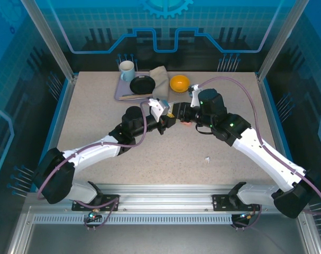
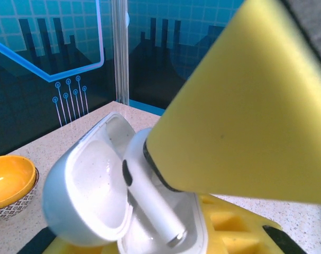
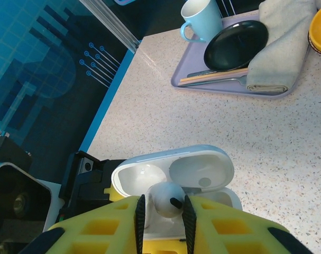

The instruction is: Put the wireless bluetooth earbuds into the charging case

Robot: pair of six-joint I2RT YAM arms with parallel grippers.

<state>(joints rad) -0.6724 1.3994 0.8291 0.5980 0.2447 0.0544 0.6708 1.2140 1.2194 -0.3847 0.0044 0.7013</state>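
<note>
Right now the left claw is clenching the white charging case well above the table, near the middle of it, with the lid hanging open. The right claw is gripping a white earbud by its rounded head, dark pads pressing on either side. The stem is pointing down into the case body, its tip sitting at or just inside the opening. I cannot tell whether it is lining up with its own well, because the right claw's broad yellow finger is covering much of the case in the left wrist view.

Several things are looking risky from here. The stem appears to be entering at a slant, so it may be catching on the rim and jamming instead of sliding home. Pushing harder against that would likely be twisting the case in the left claw's hold or levering it out altogether. Letting go before the earbud is seating would probably be sending it off onto the table. The head is small and smooth, so it may also be rotating between the pads as it meets resistance. Separately, a small white piece is lying alone on the table nearer the right arm, possibly another earbud waiting its turn.
</note>
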